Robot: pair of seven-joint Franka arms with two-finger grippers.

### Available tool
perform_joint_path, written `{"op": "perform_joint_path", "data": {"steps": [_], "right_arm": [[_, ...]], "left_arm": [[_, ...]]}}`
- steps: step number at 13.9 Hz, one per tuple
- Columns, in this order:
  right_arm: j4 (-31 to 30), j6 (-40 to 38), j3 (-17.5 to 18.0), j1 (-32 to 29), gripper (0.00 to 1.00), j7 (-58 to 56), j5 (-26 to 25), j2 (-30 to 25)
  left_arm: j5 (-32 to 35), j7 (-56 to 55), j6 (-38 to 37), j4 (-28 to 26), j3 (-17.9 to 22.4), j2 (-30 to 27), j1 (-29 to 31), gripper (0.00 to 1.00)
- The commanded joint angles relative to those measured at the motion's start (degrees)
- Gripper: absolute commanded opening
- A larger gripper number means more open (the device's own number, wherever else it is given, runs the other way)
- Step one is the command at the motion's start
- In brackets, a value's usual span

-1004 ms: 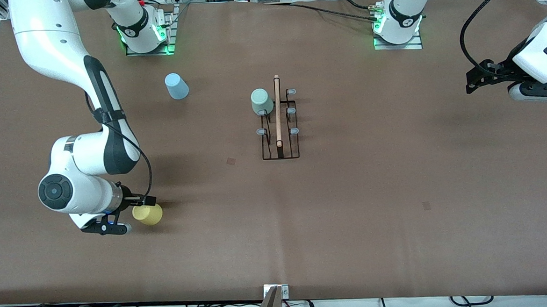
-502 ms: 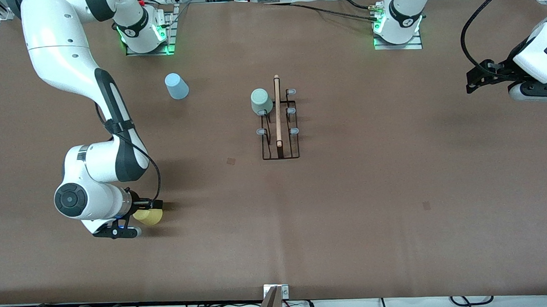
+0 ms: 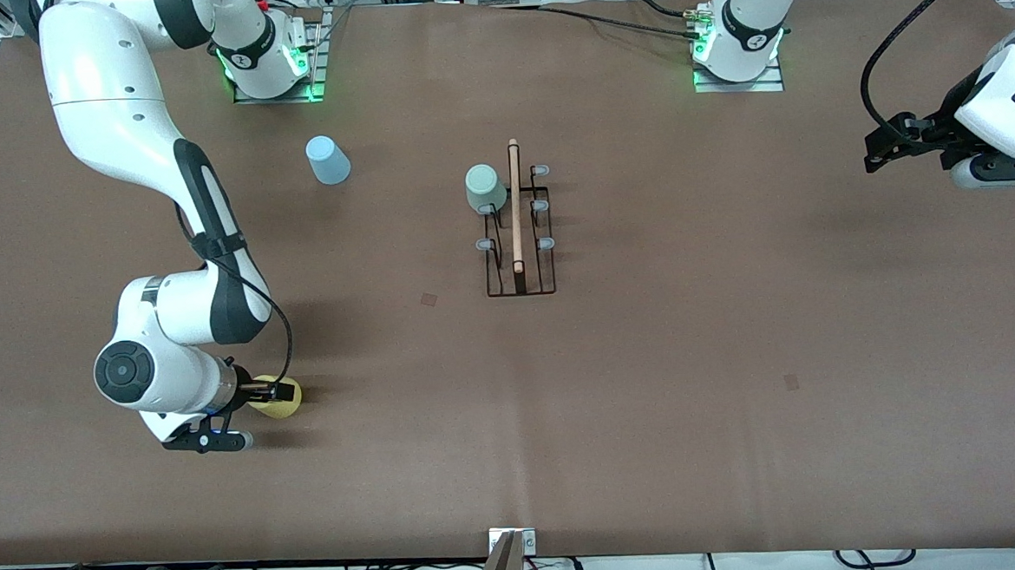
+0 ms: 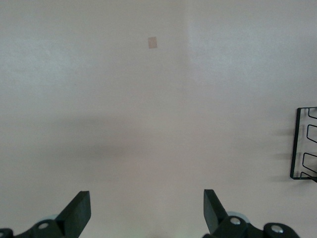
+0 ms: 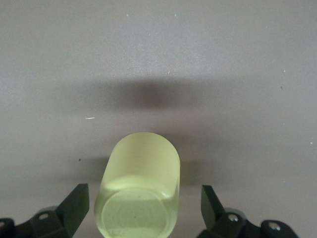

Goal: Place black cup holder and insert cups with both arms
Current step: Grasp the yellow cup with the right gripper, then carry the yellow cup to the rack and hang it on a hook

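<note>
Matte brown table (image 3: 652,382): right tool (image 5: 143,208) spread wide around smooth yellow tumbler (image 5: 141,193); left tool (image 4: 146,213) wide, waiting.

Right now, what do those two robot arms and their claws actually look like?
Both arms are glossy white, rounded shells with black joint sections. The right arm has a thin black cable along its forearm; the left arm trails a thicker black cable. Green lights glow at both bases. Each ends in a black two-finger gripper with wedge-shaped jaws.

matt plastic yellow cup (image 5: 141,191); black wire rack (image 3: 518,232), wooden rod.
</note>
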Motion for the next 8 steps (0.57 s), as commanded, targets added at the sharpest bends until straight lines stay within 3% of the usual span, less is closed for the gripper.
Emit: {"op": "perform_joint_path", "data": {"steps": [1,3,4,6,8], "right_arm": [[1.73,0.02,0.70,-0.56,0.90,-1.05,-0.63,1.17],[1.73,-0.77,0.70,-0.38,0.45,-1.66,-0.80,0.82],[1.81,-1.82,0.79,-0.38,0.32,-2.62,-0.72,0.56],[1.99,-5.94,1.05,0.14,0.24,-3.34,-0.36,-0.93],[1.99,-11.38,1.05,2.24,0.24,-3.34,-0.19,-5.14]], "left_arm": [[0.78,-0.79,-1.15,0.61,0.13,-0.43,-0.06,1.00],[0.69,-1.49,-1.15,0.62,0.13,-0.43,-0.06,1.00],[0.69,-1.76,-1.15,0.61,0.13,-0.43,-0.06,1.00],[0.69,-2.02,-1.15,0.61,0.13,-0.43,-0.06,1.00],[0.69,-2.02,-1.15,0.61,0.13,-0.34,0.38,1.00]]}}
